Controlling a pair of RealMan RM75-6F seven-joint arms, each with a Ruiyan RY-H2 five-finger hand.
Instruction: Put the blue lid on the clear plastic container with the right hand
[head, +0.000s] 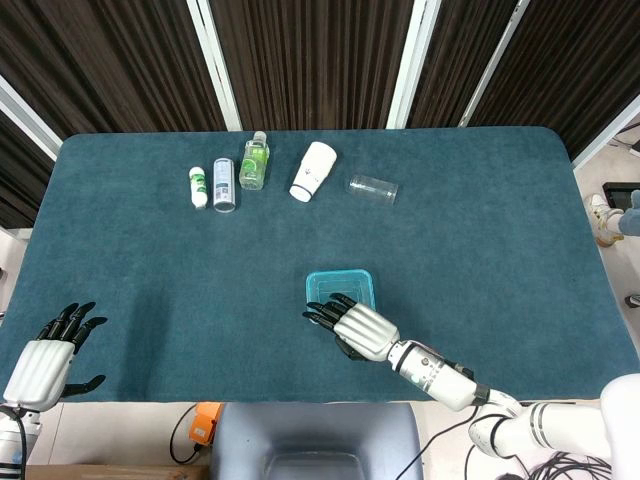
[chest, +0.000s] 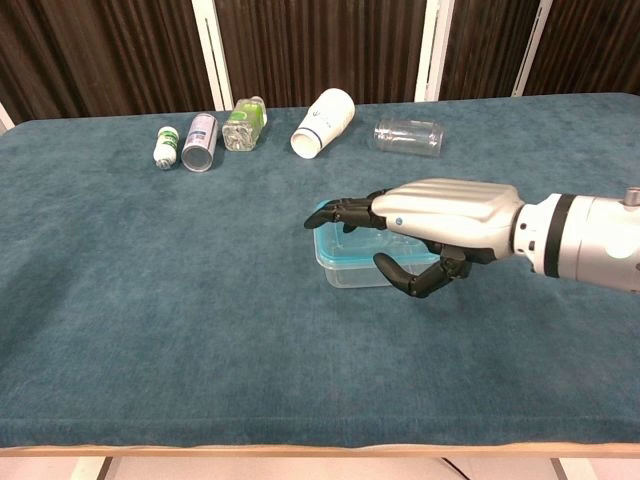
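Blue lid (head: 339, 285) looks like it's already sitting flat on the clear plastic container (chest: 362, 270), right under and just past the right hand's fingertips. Right hand (head: 358, 327) hovers over the near edge, fingers spread, holding nothing. I'd say what's left is checking the seal: press down evenly along the rim and don't shove sideways, since the light box would probably slide on the teal cloth worktop (head: 480, 240). Left hand (head: 45, 362) rests open, well away.

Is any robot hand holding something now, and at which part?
Nothing is held. The right robot hand is open beside the blue-lidded clear plastic container; the left robot hand is also open.
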